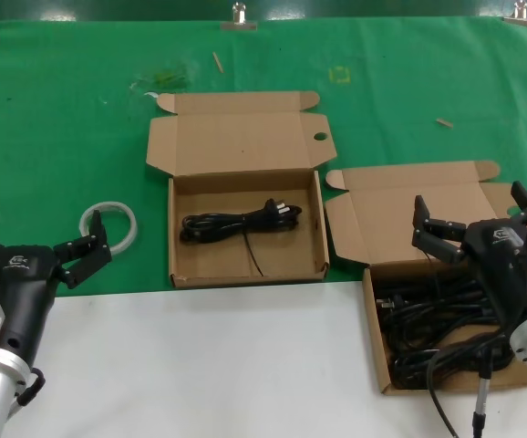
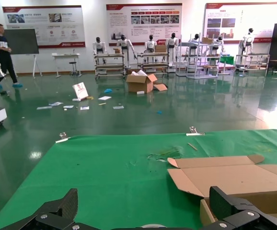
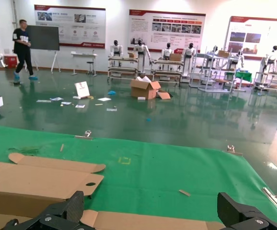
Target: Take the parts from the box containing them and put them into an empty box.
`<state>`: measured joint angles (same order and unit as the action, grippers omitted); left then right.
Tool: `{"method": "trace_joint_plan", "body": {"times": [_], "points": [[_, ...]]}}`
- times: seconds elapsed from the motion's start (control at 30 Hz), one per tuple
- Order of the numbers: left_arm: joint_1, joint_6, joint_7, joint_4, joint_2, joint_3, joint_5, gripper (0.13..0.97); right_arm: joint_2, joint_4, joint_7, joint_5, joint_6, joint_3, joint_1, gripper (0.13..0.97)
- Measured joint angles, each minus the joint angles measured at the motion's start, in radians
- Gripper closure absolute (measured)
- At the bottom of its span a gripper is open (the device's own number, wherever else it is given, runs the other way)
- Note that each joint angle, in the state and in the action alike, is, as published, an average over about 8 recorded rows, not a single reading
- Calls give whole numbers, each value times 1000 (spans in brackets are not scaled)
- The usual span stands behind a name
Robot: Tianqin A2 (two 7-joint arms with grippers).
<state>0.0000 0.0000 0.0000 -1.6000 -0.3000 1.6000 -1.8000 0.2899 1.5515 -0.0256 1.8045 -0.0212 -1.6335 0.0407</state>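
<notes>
Head view shows the cords split between two boxes. One coiled cord (image 1: 241,224) already lies in the middle box (image 1: 178,266), stretched across its floor with the plug toward the robot's right and a loose tail running toward the front wall. That box has its lid folded back flat on the green cloth (image 1: 63,109), round hole showing near the lid's right edge. The remaining pile of cords (image 1: 432,324) fills the box on the right (image 1: 377,351), which sits at the table's near right, partly on the white surface (image 1: 200,365); its lid also stands open behind it. How many cords are in that tangle cannot be counted, but it looks like several, so by my reading the job is only just started: one moved, most left.

The right gripper (image 1: 478,224) hangs over the back part of the full box, above the pile, its fingers spread wide and holding nothing. It seems placed to go down for the next cord, though none is touched yet. The left gripper (image 1: 36,248) waits at the near left, well apart from both boxes, fingers also spread and empty. Just beyond it a white ring (image 1: 108,225) lies on the cloth, outside either box and no part of the job.

Both wrist views look out level over the cloth to the hall beyond, showing only the box lids and the spread fingertips.
</notes>
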Motion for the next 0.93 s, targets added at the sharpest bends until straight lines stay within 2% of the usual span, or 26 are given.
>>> {"method": "trace_joint_plan", "body": {"times": [0.93], "points": [[0, 0, 0, 0, 0, 0, 0, 132, 0, 0, 0, 0, 0, 0, 0, 129]]}}
